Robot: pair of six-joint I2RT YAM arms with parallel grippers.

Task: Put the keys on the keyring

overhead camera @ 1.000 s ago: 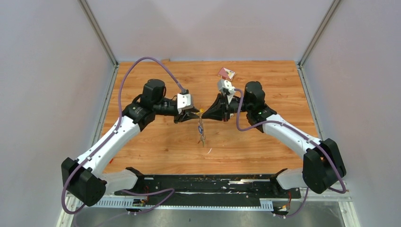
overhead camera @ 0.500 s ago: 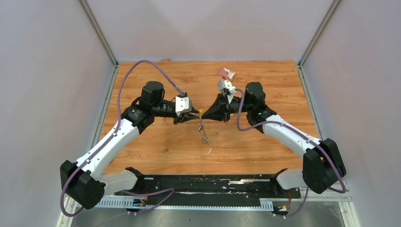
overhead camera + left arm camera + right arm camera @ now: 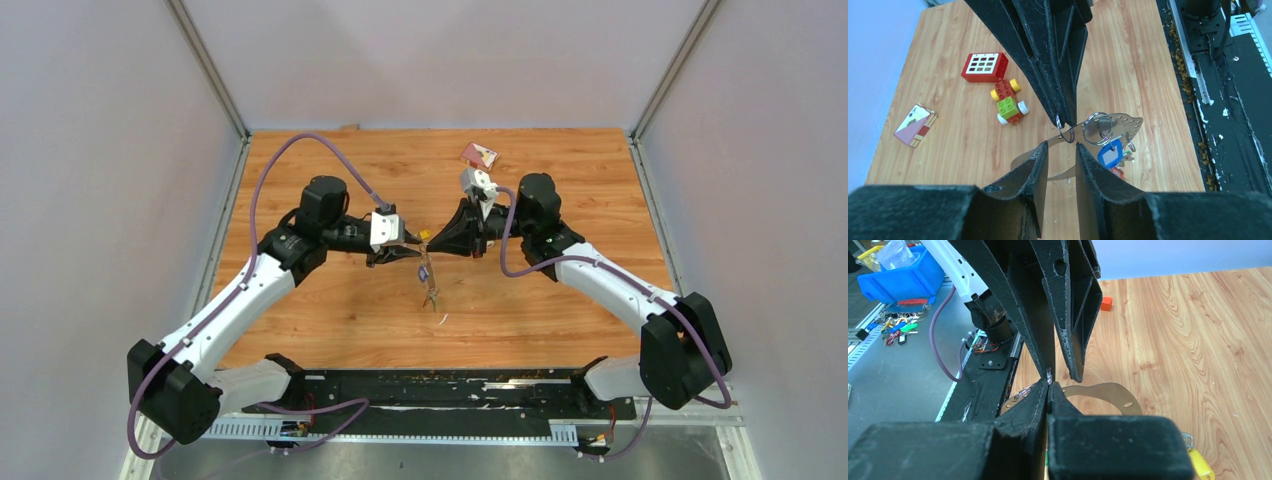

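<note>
Nearest me, the keys point(image 3: 428, 287) dangle over mid-table. Just above them, my right gripper point(image 3: 1048, 387) is pressed together on a small ring point(image 3: 1066, 134). My left gripper point(image 3: 1059, 148) has its fingers slightly apart at the flat keyring point(image 3: 1127, 124); I cannot tell if they grip it.

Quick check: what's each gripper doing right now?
Left gripper: jaws part open, nothing clearly gripped.
Right gripper: jaws shut on a small metal ring.

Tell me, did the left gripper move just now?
Yes. The left gripper slid a little down and to the left in the top view, ending farther from the red-and-white card.
</note>
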